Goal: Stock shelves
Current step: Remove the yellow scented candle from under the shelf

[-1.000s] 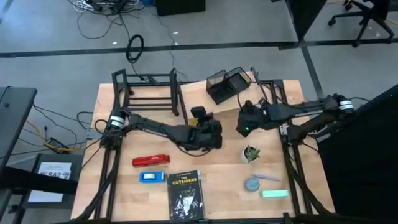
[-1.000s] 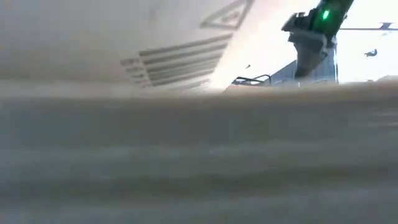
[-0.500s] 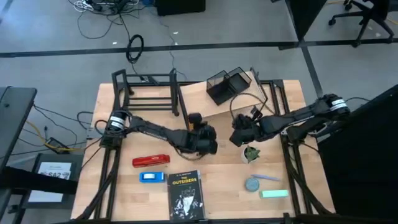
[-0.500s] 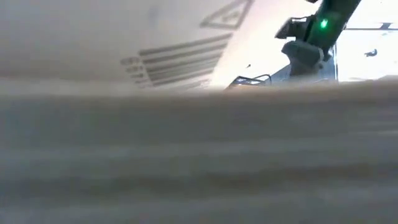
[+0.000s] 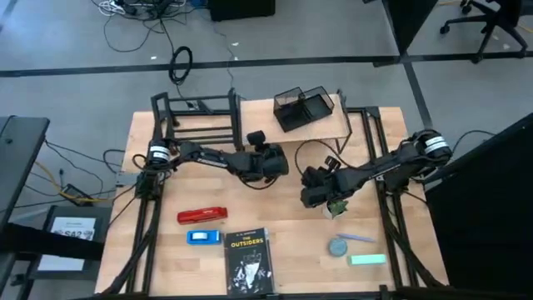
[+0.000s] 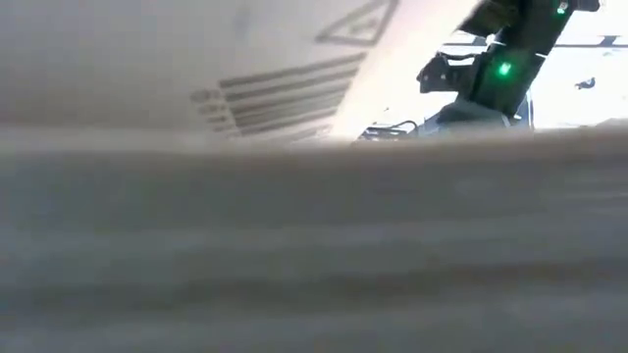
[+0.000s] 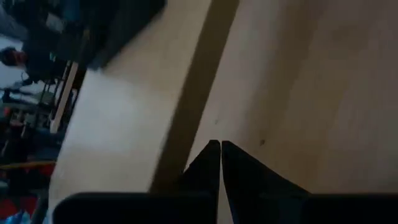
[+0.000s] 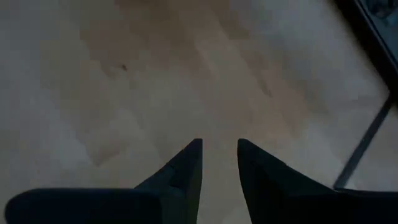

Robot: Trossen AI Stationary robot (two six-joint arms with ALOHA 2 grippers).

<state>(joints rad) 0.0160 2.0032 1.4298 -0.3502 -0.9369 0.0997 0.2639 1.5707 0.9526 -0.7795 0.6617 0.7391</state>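
Observation:
The wooden plank shelf (image 5: pixel 329 129) stands at the table's far middle with a black mesh organizer (image 5: pixel 301 108) on top. The black tube rack (image 5: pixel 196 125) stands at the far left. My left gripper (image 5: pixel 279 162) hovers shut just in front of the plank's near left corner. My right gripper (image 5: pixel 306 198) is at the table's middle, its fingers (image 8: pixel 186 165) a little apart over bare tabletop, next to a small potted plant (image 5: pixel 336 206). Neither gripper has anything between its fingers.
Along the near half lie a red stapler (image 5: pixel 201 216), a small blue object (image 5: pixel 202 237), a black book (image 5: pixel 248 260), a grey round object (image 5: pixel 337 247) and a green block (image 5: pixel 368 259). Something pale close to the lens blocks most of the low view.
My left gripper has drawn back toward the table's far edge, up to the plank shelf. My right gripper has gone toward the near edge and the left, down beside the plant. The plank shelf, skewed half a second ago, now stands square to the far edge.

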